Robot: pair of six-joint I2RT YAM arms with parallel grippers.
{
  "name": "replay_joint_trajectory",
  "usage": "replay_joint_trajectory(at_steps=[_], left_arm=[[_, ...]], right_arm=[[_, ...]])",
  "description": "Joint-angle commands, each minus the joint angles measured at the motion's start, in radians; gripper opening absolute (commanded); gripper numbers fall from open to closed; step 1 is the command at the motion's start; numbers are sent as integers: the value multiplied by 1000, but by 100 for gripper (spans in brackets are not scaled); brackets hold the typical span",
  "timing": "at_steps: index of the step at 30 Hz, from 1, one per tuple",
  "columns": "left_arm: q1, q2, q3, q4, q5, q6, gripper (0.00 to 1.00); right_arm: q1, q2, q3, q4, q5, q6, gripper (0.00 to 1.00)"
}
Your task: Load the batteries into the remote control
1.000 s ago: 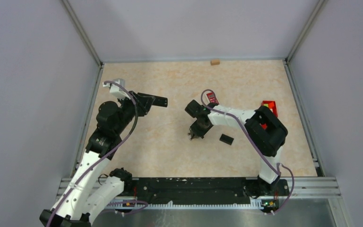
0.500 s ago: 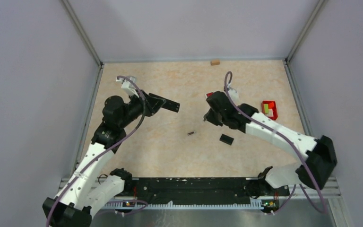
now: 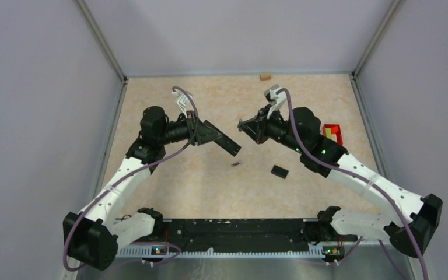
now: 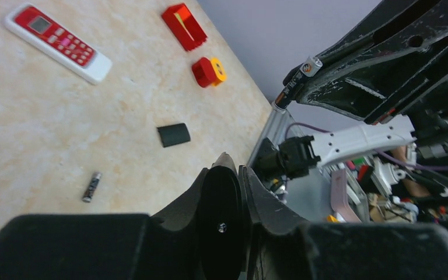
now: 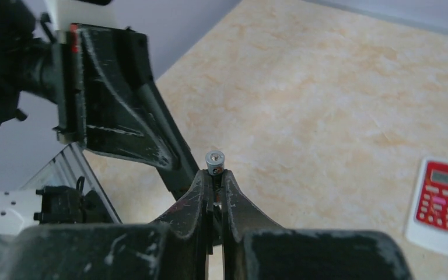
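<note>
My left gripper (image 3: 201, 129) is shut on a long black remote control (image 3: 220, 139), held above the table and pointing right and toward the near edge. In the left wrist view the remote (image 4: 224, 224) fills the gap between the jaws end-on. My right gripper (image 3: 244, 124) faces it from the right, shut on a small battery (image 5: 214, 162) whose silvery end sticks out past the fingertips. The same held battery (image 4: 311, 65) shows in the left wrist view. A second battery (image 3: 235, 165) lies loose on the table below both grippers.
A small black cover (image 3: 279, 171) lies right of the loose battery. A red and white remote (image 5: 437, 204) lies on the table under my right arm. A red tray (image 3: 332, 133) stands at the right, and a wooden block (image 3: 265, 76) sits by the back wall.
My right gripper rose from the table with a battery and swung left to face the remote. My left arm carried the black remote right, towards the middle. One battery stayed on the table.
</note>
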Motion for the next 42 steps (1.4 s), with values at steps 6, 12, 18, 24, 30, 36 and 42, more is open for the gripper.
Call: replay_joint_trajectory(at_steps=[6,12,18,24,30,36,42], left_arm=[[9,42,85,22,232,-23,0],[29,75,112,2,311,-23,0],[38,80,124,1,325,-22,0],[39,83,126,1,319,-25,0],[42,73,127,1,318,-27,0],[44,67,128,2,323,-28,0],[45,63,128,2,325,-29,0]], right_arm=[[74,59,93,78,-309,-355,0],[89,12,23,120,-362,-426,0],[91,-7,-19,108,-406,-450,0],[113,9,-30,100,-402,-471,0],[128,24,-20,57,-398,-493,0],[131,31,-10,13,-386,-513,0],[131,45,-2,-9,-378,-516,0]])
